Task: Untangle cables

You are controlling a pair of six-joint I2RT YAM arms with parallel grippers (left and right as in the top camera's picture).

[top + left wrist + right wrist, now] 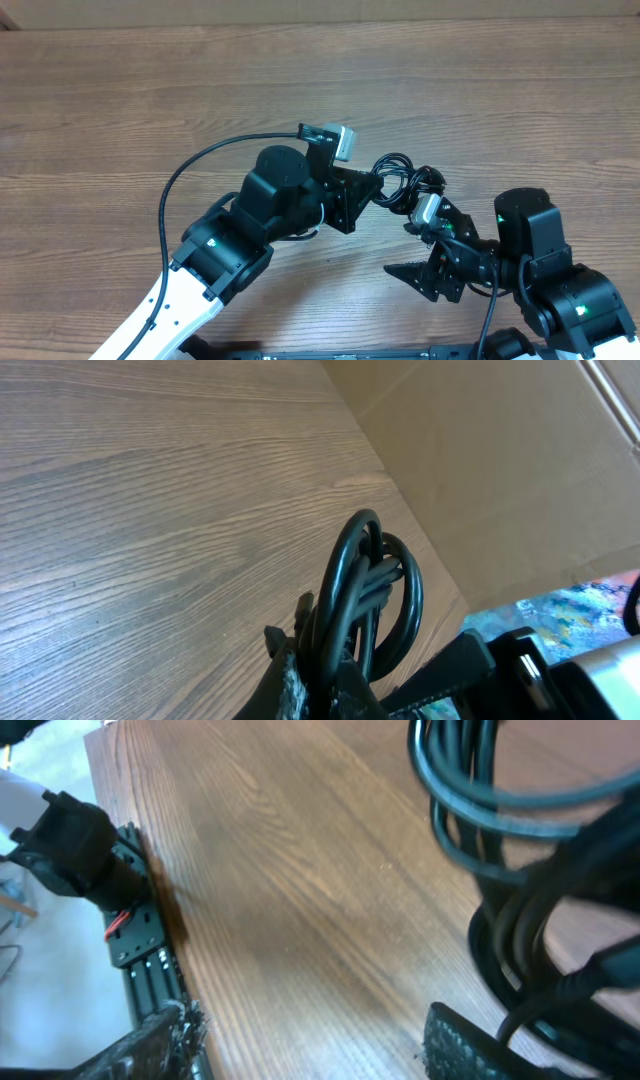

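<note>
Black cord bundle: the knotted clump of thin black flexible cables (402,182) sits between your two arms, toward the front of the brown wood-grain tabletop (120,90). It looks raised off the surface rather than lying flat on it.
Left gripper: the left gripper (372,190) is clenched on the clump. In its wrist view the cables (365,600) rise as several stacked loops straight out of the pinch at the left gripper (320,672).
Right gripper: the right gripper (405,250) has its jaws apart and holds nothing. In its wrist view bare wood fills the gap at the right gripper (310,1032), and the cables (520,900) hang to the upper right, just beside one finger.
Step in hand: by my reading you are at the second-hold stage. The left side anchors the knot and the right is placed to take a strand. No cord is separated yet.
Next move calls for: shift the right jaws sideways so that one outer loop sits between them, not the whole clump. Grip well clear of the left pinch, then draw the two arms apart gently.
Unclear: you cannot tell which loop runs free, and no plug tip is distinct.
</note>
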